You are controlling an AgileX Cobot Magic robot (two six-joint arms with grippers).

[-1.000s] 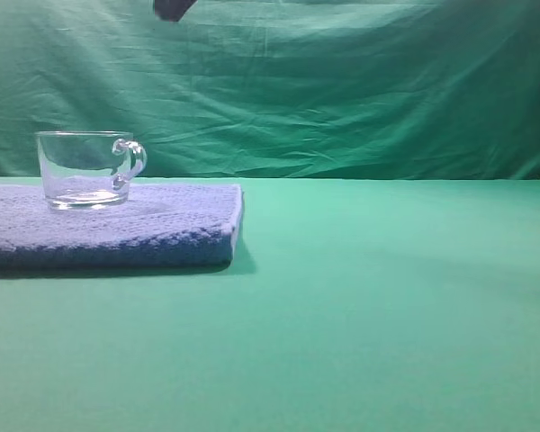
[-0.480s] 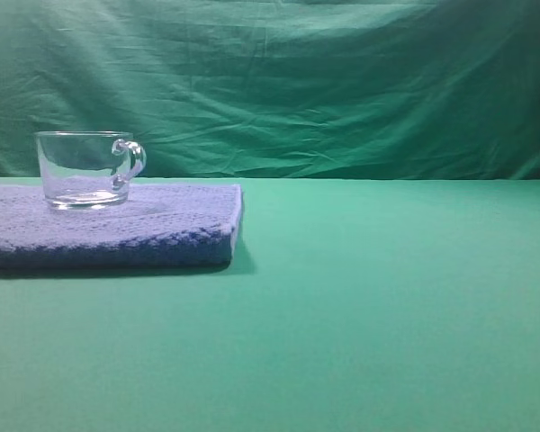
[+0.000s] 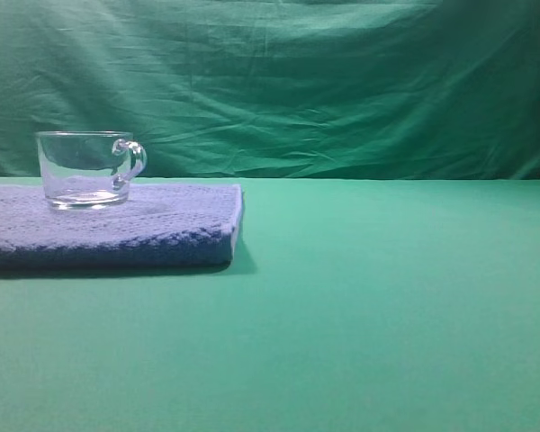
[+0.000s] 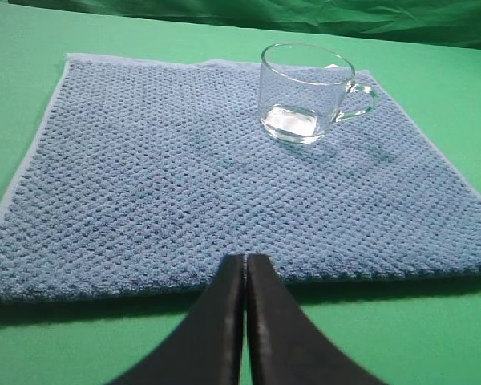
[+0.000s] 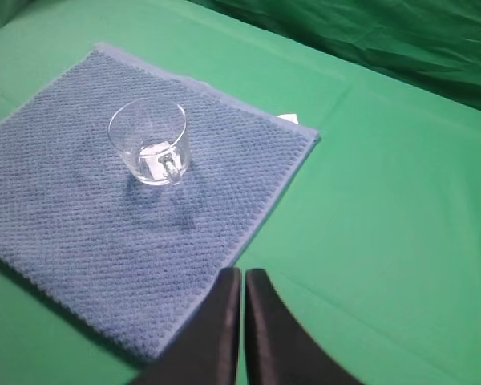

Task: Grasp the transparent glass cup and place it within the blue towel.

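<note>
Green cloth (image 3: 387, 297) is covering the table and hanging behind it. On it the blue towel (image 3: 162, 225) is lying flat, soft and bumpy. The transparent glass cup (image 3: 83, 169) is standing upright on the towel, looking hard, slippery and breakable; its rim or handle (image 4: 361, 103) looks best to grab. Both the left gripper (image 4: 245, 265) and right gripper (image 5: 242, 277) are pressing their jaws together, holding nothing.

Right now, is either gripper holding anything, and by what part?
Nothing is held. The left gripper and right gripper are both shut on nothing. The clear glass mug stands upright on the folded blue towel, untouched.
</note>
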